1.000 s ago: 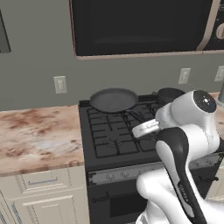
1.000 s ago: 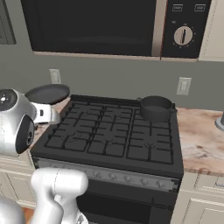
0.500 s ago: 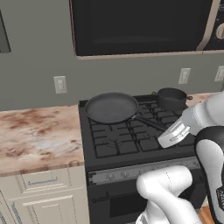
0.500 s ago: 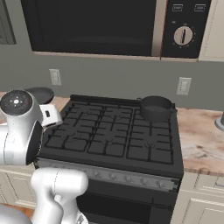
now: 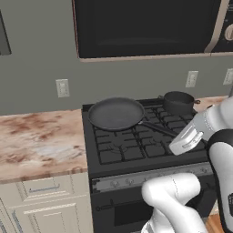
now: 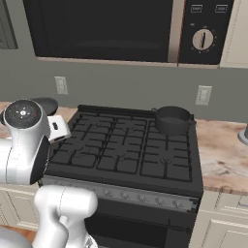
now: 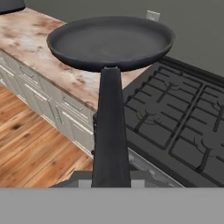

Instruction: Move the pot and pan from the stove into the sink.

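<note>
Left base view: behind the arm, left side, looking forward and down across the stove (image 5: 136,145) toward the wall. Right base view: same stove (image 6: 126,150), from the right. Both share the grates and the pot (image 5: 178,102) (image 6: 172,119). Hand view: close, looking along the pan (image 7: 109,41) handle, over stove edge, bench (image 7: 39,48) and floor.

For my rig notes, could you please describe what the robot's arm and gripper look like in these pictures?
The arm is built of glossy white, rounded segments with dark grey to black joints. One joint cap is a dark disc with small red and white markings. The hand is a light grey, boxy block. No cables show.
</note>
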Robot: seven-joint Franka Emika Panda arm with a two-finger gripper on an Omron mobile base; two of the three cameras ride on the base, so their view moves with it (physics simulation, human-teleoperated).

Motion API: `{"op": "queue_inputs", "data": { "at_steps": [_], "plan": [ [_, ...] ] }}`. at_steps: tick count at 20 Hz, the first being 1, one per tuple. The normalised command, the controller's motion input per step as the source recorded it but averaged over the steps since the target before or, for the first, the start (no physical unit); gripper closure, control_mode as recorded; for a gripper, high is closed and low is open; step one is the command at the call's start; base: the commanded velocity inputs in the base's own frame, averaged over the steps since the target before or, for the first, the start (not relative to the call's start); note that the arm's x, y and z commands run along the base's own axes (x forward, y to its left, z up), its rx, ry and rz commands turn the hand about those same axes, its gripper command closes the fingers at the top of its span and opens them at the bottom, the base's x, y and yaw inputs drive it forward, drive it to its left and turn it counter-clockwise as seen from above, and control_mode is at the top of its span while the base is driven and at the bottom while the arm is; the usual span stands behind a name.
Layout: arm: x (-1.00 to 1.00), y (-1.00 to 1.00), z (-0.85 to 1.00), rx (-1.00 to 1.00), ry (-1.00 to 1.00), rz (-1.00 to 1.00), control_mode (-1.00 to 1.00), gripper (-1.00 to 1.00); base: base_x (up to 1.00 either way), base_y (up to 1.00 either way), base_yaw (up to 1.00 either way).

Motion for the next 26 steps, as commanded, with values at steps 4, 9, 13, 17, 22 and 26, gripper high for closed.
{"op": "queue_inputs", "data": {
  "at_steps": [4, 9, 13, 17, 22, 26],
  "plan": [
    [0.0, 0.0, 0.0, 0.0, 0.0, 0.0, 1.0, 1.0, -0.21, 0.0, 0.0],
    [0.0, 0.0, 0.0, 0.0, 0.0, 0.0, 1.0, 1.0, -0.58, 0.0, 0.0],
    [0.0, 0.0, 0.0, 0.0, 0.0, 0.0, 1.0, 1.0, -0.61, 0.0, 0.0],
    [0.0, 0.0, 0.0, 0.0, 0.0, 0.0, 1.0, 1.0, -0.44, 0.0, 0.03],
    [0.0, 0.0, 0.0, 0.0, 0.0, 0.0, 1.0, 1.0, -0.15, -0.08, 0.28],
    [0.0, 0.0, 0.0, 0.0, 0.0, 0.0, 1.0, 1.0, -0.12, -0.19, 0.39]
  ]
}}
